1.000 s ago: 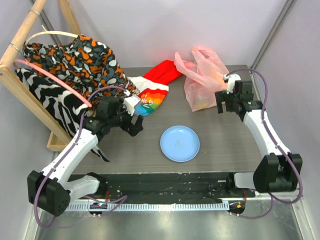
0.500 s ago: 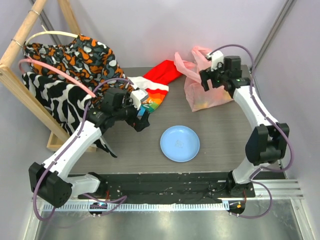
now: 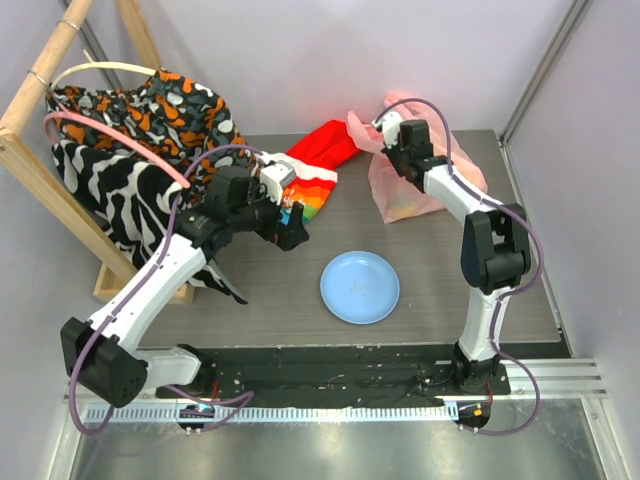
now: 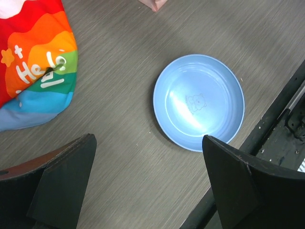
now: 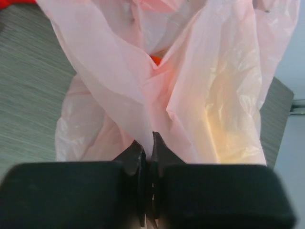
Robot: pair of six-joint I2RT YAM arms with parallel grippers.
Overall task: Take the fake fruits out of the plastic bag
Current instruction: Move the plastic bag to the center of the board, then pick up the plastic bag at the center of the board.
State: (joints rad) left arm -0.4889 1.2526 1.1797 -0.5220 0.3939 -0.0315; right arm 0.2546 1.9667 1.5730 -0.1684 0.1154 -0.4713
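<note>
The pink plastic bag [image 3: 425,185] stands at the back right of the table, its thin film filling the right wrist view [image 5: 219,86]. My right gripper [image 3: 386,131] sits at the bag's upper left and is shut on a fold of its film [image 5: 149,143]. The fake fruits are inside the bag and show only as a yellow glow [image 5: 217,136] and a small orange spot [image 5: 156,59]. My left gripper [image 3: 295,232] hangs open over bare table [image 4: 147,143], left of the light-blue plate [image 3: 359,287], with nothing between its fingers.
The light-blue plate [image 4: 198,101] holds nothing. A red cloth [image 3: 325,143] with rainbow stripes lies behind my left gripper. Patterned garments [image 3: 130,130] hang on a wooden rack [image 3: 40,70] at the far left.
My right arm swung left and back to the top of the bag, and its jaws closed on the film. My left gripper moved right, toward the plate, staying open.
</note>
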